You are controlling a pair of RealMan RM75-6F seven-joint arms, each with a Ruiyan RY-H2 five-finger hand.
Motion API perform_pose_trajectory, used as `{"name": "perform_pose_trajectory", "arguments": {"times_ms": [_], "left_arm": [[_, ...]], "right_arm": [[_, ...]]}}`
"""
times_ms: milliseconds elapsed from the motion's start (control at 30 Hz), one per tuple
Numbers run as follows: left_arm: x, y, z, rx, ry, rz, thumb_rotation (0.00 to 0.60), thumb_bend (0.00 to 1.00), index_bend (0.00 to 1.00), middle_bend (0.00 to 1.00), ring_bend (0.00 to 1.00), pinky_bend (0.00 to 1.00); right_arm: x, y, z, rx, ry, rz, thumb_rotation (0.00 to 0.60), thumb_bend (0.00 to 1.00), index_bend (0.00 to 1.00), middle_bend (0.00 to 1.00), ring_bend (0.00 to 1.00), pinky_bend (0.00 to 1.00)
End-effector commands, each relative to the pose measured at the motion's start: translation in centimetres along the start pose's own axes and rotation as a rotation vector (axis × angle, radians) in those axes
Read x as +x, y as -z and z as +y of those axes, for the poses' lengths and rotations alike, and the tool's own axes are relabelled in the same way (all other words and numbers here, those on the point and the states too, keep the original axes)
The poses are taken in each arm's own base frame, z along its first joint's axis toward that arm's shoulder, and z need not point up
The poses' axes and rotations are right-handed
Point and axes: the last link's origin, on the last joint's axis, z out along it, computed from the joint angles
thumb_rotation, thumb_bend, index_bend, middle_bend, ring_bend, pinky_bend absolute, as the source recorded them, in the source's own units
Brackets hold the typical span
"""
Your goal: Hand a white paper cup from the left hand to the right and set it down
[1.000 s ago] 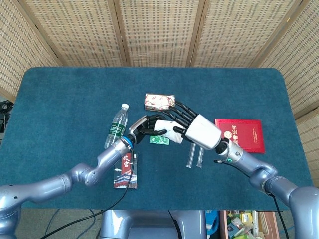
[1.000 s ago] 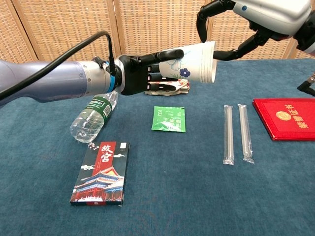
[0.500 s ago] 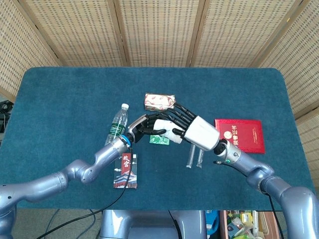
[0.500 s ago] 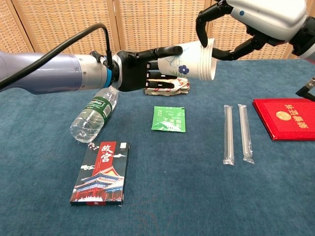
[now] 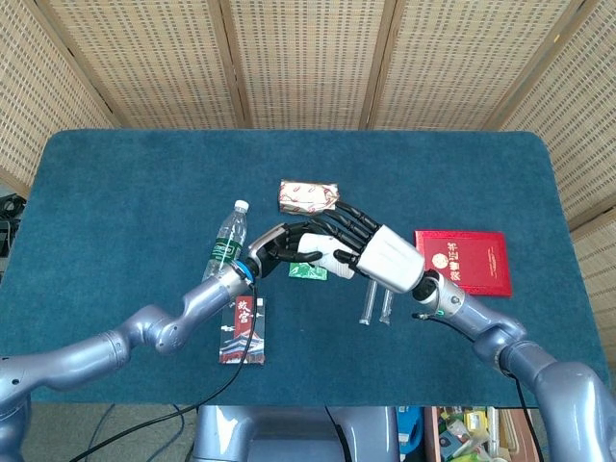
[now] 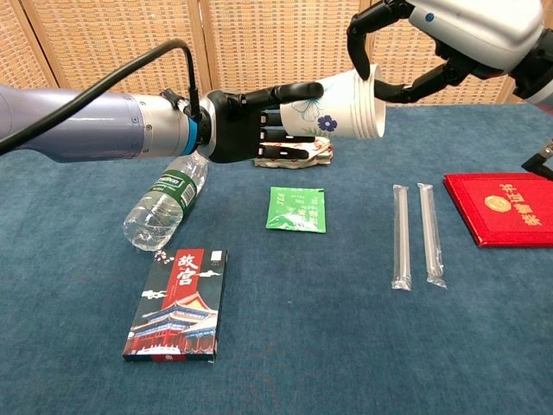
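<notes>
— Cup position? Where is the white paper cup with blue flower print [image 6: 333,107]?
— Left hand [image 6: 235,124] holds its base; right hand [image 6: 406,52] fingers stay apart around the rim.

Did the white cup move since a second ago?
Barely. In the chest view the white paper cup has drifted slightly right, its rim now nearer above the two straws. It stays in the air, the left hand holding it, the right hand around its rim.
</notes>
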Motion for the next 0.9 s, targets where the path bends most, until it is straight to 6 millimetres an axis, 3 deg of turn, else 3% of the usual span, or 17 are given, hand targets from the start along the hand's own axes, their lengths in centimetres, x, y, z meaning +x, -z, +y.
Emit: {"name": "perform_pose_trajectory", "arguments": {"times_ms": [33, 267, 533, 667, 900], "left_arm": [[0.0, 0.0, 0.0, -0.002, 0.002, 0.002, 0.600, 0.20, 0.46, 0.40, 0.49, 0.50], [0.6, 0.2, 0.3, -0.019, 0.013, 0.017, 0.600, 0.20, 0.46, 0.40, 0.49, 0.50], [2.8, 1.0, 0.9, -0.037, -0.007, 0.070, 0.600, 0.20, 0.46, 0.40, 0.49, 0.50], [4.7, 1.8, 1.3, -0.050, -0.037, 0.114, 0.600, 0.20, 0.46, 0.40, 0.49, 0.50], [11.0, 5.6, 2.9, -0.095, -0.214, 0.267, 0.600, 0.20, 0.46, 0.40, 0.49, 0.50]], "right_arm": [[0.1, 0.2, 0.1, -0.003, 0.003, 0.013, 0.600, 0.54, 0.69, 0.00, 0.00, 0.17], [0.6, 1.2, 1.0, -0.016, 0.024, 0.018, 0.600, 0.54, 0.69, 0.00, 0.00, 0.17], [1.7, 3.5, 2.3, -0.031, 0.065, -0.006, 0.600, 0.54, 0.69, 0.00, 0.00, 0.17], [2.4, 4.8, 3.0, -0.040, 0.087, -0.018, 0.600, 0.54, 0.69, 0.00, 0.00, 0.17], [4.3, 7.5, 4.6, -0.027, 0.169, -0.086, 0.600, 0.54, 0.69, 0.00, 0.00, 0.17]]}}
